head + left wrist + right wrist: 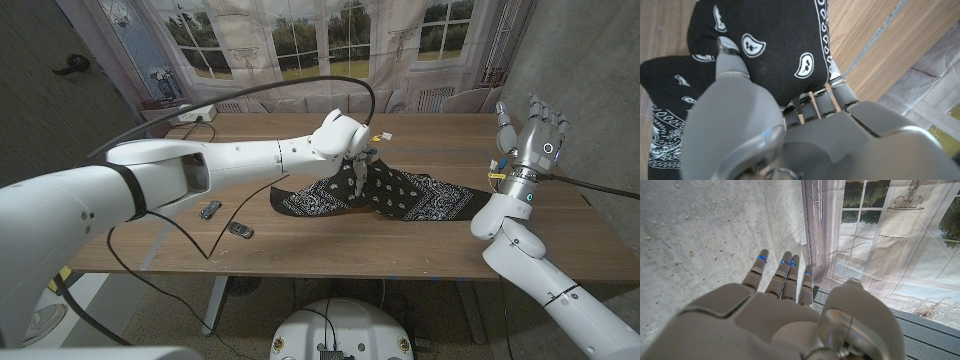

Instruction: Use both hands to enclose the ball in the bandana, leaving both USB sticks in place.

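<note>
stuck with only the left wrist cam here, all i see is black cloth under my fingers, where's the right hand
Observer: The right hand is raised above the table's right end, fingers apart, holding nothing.
Operator: ok and are the usb sticks near the cloth
Observer: Both USB sticks lie on bare wood, to the left of the bandana and apart from it.
Operator: how much cloth is lifted
Observer: The left hand grips a bunched-up fold near the middle; the rest lies spread on the table.
</note>
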